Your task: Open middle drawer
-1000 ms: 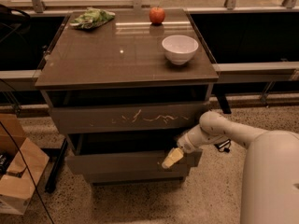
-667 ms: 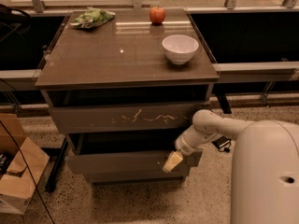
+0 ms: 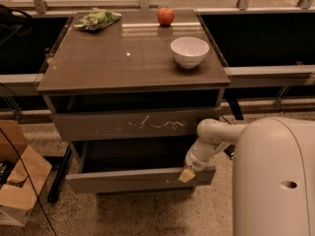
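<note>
The middle drawer [image 3: 133, 180] is the plain grey-brown front below the scratched top front [image 3: 138, 125]. It stands pulled out toward me, with its dark inside [image 3: 133, 154] showing. My gripper [image 3: 187, 174] is at the right end of the drawer's front, on its top edge, at the end of my white arm [image 3: 212, 141]. The third front is hidden below the open drawer.
On the cabinet top [image 3: 113, 58] are a white bowl [image 3: 189, 51], a red apple [image 3: 166, 16] and a green bag [image 3: 97, 19]. A cardboard box [image 3: 19, 181] sits on the floor at the left. My white body [image 3: 275, 181] fills the right.
The middle drawer has slid a little further out toward me, and my gripper has moved down and out with its front. My arm has drawn in closer to my body.
</note>
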`<state>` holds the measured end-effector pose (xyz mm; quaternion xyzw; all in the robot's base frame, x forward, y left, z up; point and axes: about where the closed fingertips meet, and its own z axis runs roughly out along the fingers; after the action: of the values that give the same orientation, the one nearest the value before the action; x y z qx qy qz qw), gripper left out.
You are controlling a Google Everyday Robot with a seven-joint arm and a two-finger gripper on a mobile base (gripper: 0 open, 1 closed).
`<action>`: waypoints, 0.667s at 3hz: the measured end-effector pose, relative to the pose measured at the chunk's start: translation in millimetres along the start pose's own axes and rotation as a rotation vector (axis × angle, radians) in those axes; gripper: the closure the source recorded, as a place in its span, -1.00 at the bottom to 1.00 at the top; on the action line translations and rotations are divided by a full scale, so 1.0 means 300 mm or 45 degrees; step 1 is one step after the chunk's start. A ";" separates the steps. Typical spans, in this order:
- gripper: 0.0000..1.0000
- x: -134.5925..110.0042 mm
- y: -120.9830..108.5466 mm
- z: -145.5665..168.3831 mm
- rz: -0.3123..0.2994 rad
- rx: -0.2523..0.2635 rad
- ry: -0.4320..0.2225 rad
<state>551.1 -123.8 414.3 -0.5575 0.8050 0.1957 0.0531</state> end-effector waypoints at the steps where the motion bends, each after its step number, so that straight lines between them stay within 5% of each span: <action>1: 0.26 0.008 0.008 0.001 -0.003 -0.006 0.015; 2: -0.21 0.079 0.111 0.018 0.042 -0.037 0.030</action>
<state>511.0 -132.5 410.7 -0.5472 0.8117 0.2019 0.0322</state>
